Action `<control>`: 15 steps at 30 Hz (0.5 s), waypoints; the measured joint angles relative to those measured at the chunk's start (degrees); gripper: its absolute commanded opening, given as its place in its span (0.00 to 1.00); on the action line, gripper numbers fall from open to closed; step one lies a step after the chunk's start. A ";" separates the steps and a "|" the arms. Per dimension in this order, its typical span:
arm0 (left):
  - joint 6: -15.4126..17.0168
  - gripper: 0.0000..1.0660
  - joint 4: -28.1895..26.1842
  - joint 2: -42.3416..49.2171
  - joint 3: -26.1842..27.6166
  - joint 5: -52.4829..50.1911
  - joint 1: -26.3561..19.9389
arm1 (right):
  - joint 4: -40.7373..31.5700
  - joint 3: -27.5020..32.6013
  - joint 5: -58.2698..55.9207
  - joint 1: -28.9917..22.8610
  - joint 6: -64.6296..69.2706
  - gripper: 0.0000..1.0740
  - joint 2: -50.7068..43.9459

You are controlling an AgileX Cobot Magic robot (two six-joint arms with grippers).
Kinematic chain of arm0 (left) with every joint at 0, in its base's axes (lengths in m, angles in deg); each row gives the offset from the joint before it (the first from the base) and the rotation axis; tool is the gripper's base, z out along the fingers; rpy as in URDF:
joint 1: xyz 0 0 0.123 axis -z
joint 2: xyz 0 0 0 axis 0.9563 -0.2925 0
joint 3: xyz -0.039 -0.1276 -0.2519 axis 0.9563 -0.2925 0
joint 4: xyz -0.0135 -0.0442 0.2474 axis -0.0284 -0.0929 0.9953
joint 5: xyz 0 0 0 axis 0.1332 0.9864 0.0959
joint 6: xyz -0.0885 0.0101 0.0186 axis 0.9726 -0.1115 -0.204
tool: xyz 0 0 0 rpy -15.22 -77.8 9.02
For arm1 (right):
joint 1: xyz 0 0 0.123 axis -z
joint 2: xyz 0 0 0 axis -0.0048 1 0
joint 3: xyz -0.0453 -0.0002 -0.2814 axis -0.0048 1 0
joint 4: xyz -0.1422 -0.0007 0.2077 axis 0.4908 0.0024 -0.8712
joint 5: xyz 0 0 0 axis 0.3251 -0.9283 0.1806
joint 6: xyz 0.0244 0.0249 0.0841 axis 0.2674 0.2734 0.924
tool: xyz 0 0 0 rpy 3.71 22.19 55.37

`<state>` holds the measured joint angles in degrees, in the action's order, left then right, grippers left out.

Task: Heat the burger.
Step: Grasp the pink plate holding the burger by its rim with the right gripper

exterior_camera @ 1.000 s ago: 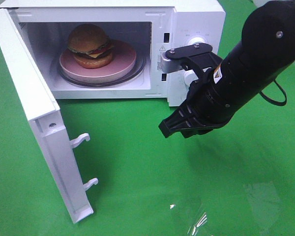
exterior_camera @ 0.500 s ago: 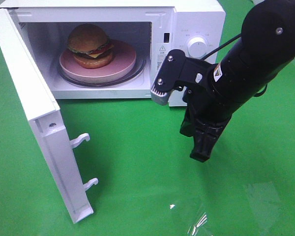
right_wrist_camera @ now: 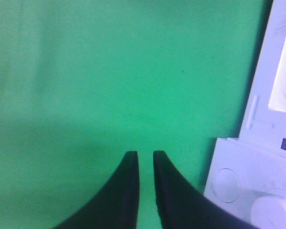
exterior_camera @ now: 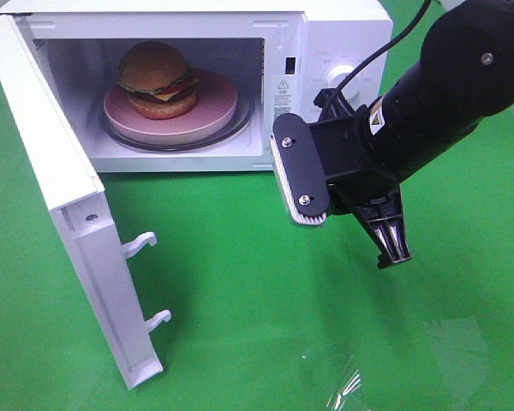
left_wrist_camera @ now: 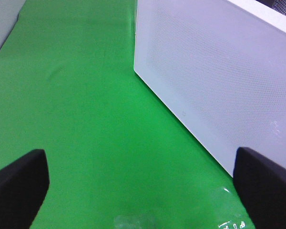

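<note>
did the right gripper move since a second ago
Yes: the right gripper swung rightward, away from the open door, and now points down in front of the microwave.

A: High camera?
B: Above the desk (exterior_camera: pixel 240 300), looking down into the open microwave (exterior_camera: pixel 343 26); both wrist views catch it too.
A: How near?
B: Left looks low along the desk, close to its door (left_wrist_camera: pixel 219 71); right faces down beside its dials (right_wrist_camera: pixel 225 183).
</note>
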<state>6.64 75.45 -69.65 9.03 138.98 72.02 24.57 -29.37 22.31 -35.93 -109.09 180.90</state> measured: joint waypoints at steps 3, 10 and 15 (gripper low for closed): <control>0.00 0.91 0.00 0.00 0.00 0.00 0.00 | 2.18 0.00 2.64 0.00 -0.06 0.38 0.06; 0.00 0.91 0.00 0.00 0.00 0.00 0.00 | 4.47 -0.17 5.44 -1.26 2.81 0.78 0.17; 0.00 0.91 0.00 0.00 0.00 0.00 0.00 | 6.19 -1.03 5.44 -1.38 8.02 0.83 0.63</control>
<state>6.64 75.45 -69.65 9.03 138.98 72.02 30.76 -30.40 27.75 -37.31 -101.07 181.53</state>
